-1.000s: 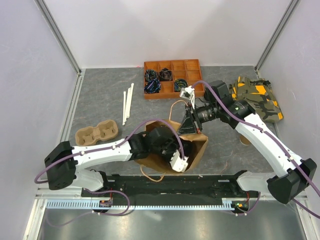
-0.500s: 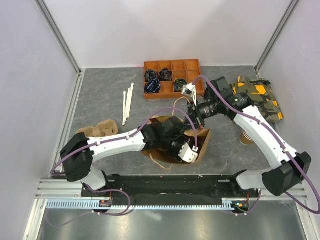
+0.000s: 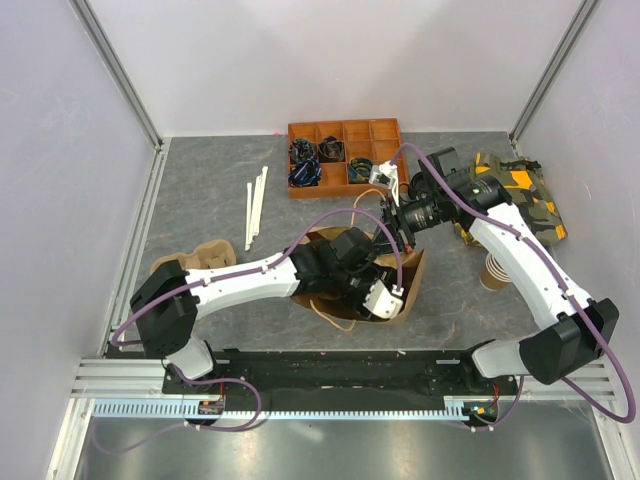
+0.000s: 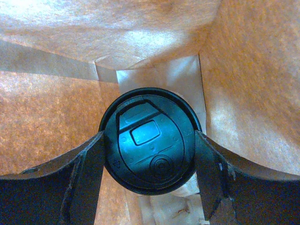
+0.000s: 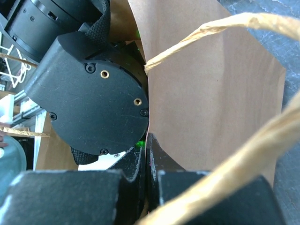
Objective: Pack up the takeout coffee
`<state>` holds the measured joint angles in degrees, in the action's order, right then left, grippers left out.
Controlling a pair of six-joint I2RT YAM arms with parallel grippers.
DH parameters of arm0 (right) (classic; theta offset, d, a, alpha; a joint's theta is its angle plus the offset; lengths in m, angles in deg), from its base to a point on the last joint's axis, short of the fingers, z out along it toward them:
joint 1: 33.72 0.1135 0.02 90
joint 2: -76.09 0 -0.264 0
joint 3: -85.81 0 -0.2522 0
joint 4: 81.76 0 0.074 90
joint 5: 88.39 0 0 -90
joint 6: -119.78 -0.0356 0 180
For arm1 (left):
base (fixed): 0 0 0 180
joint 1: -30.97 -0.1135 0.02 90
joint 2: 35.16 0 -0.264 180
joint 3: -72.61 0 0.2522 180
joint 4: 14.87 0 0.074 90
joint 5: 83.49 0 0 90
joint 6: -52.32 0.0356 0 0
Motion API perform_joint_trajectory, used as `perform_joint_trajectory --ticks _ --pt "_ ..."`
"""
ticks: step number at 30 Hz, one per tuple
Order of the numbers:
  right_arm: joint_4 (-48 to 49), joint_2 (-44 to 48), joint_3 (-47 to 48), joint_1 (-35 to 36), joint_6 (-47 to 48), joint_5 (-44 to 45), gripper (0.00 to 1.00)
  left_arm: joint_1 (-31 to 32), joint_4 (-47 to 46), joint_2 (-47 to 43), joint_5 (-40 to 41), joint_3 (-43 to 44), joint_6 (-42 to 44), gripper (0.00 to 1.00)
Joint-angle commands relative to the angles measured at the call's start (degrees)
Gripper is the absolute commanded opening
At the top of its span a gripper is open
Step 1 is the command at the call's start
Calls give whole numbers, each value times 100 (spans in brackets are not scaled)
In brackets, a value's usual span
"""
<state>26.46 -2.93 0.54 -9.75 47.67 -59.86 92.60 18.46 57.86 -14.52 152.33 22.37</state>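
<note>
The left gripper [image 4: 149,157] is reaching down inside a brown kraft-paper carrier bag [image 4: 243,79] with twisted-paper handles. Its two black fingers [image 4: 84,178] are pressing against opposite sides of the takeout coffee [image 4: 151,136], a small cup of which only the round black plastic lid is showing. The cup is tilted, its long axis running at a slant into the bag in line with the left wrist, so the coming move is probably a lowering and a release. Whether its base is touching the bag's floor cannot be told. The right gripper [image 5: 146,150] is pinching the bag's rim, fingers together on the paper, holding the mouth open above the grey table [image 3: 200,190].
</note>
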Motion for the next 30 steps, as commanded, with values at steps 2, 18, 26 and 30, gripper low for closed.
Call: perform_joint_trajectory --ticks 2,18,26,30 --pt "-456 -25 191 64 549 -207 0 -142 1092 446 521 -109 -362 50" --pt "-509 -183 384 64 637 -190 0 -142 504 42 917 -135 -442 84" --pt "-509 -306 525 47 558 -155 0 -133 328 -152 996 -179 -407 96" --pt "-474 -368 586 20 531 -76 0 -133 310 -240 1014 -206 -328 97"
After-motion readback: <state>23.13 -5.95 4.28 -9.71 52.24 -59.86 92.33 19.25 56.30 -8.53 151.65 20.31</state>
